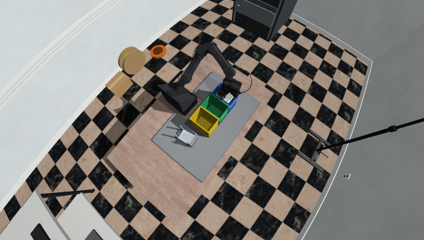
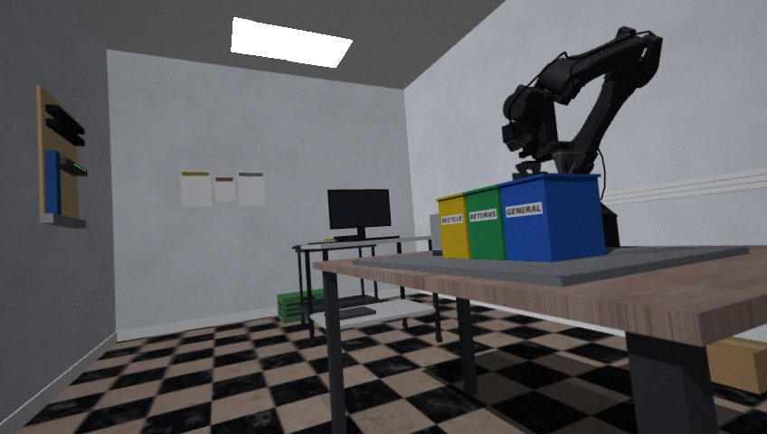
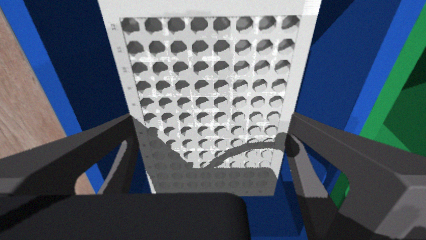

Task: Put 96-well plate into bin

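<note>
My gripper (image 3: pixel 212 120) (image 1: pixel 225 93) is shut on the white 96-well plate (image 3: pixel 210 85) (image 1: pixel 229 97), gripping it by its long sides. It holds the plate in the mouth of the blue bin labelled GENERAL (image 1: pixel 233 104) (image 2: pixel 548 220) (image 3: pixel 382 55). In the exterior view the gripper (image 2: pixel 530 171) dips just behind the bin's top rim and the plate is hidden. The green RETURNS bin (image 1: pixel 214 107) (image 2: pixel 484 220) (image 3: pixel 406 100) and the yellow RECYCLE bin (image 1: pixel 205 120) (image 2: pixel 451 225) stand upright beside the blue one. Stack rack K1 (image 1: pixel 179 131) stands on the grey mat (image 1: pixel 208 154) and holds the other plate (image 1: pixel 186 137).
The arm's black base (image 1: pixel 178 99) stands on the wooden table (image 1: pixel 154 178) behind the bins. A cardboard box (image 1: pixel 119 84), a round wooden drum (image 1: pixel 131 60) and an orange bowl (image 1: pixel 157 51) lie on the floor. A desk with a monitor (image 2: pixel 359 209) stands farther back.
</note>
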### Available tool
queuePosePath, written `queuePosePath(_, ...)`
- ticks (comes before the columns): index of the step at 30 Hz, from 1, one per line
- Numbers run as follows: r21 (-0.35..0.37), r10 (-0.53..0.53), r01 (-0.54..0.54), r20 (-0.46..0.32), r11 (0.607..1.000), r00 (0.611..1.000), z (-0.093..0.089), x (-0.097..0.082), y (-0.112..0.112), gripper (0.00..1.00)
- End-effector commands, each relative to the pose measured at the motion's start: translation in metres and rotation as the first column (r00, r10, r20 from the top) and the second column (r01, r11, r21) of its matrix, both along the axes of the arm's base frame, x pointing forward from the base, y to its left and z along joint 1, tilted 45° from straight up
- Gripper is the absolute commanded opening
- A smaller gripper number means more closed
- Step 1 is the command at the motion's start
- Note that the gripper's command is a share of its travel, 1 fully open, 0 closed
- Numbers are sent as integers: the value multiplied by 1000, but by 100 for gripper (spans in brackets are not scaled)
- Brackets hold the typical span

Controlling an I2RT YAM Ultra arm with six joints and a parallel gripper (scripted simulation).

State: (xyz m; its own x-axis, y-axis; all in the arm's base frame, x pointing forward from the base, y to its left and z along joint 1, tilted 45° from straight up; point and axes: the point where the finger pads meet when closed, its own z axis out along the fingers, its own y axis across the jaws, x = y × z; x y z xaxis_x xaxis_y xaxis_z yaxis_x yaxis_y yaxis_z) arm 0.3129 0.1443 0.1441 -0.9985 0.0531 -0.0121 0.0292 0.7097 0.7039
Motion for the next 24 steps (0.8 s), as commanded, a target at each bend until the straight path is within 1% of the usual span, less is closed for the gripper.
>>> queuePosePath(1, 1, -12, 12, 18, 1000, 1000, 3, 3, -3, 0)
queuePosePath(4, 1, -12, 12, 18, 1000, 1000, 3, 3, -3, 0)
queuePosePath(5, -2, -24, 24, 27, 1000, 999, 2, 1, -7, 0)
queuePosePath(6, 1, -12, 12, 18, 1000, 1000, 3, 2, -3, 0)
queuePosePath(11, 1, -12, 12, 18, 1000, 1000, 3, 2, -3, 0)
queuePosePath(12, -2, -23, 23, 28, 1000, 999, 2, 1, -7, 0)
queuePosePath(13, 1, -12, 12, 18, 1000, 1000, 3, 2, -3, 0)
queuePosePath(21, 1, -12, 12, 18, 1000, 1000, 3, 2, -3, 0)
queuePosePath(22, 1, -12, 12, 18, 1000, 1000, 3, 2, -3, 99)
queuePosePath(24, 1, -12, 12, 18, 1000, 1000, 3, 2, -3, 99)
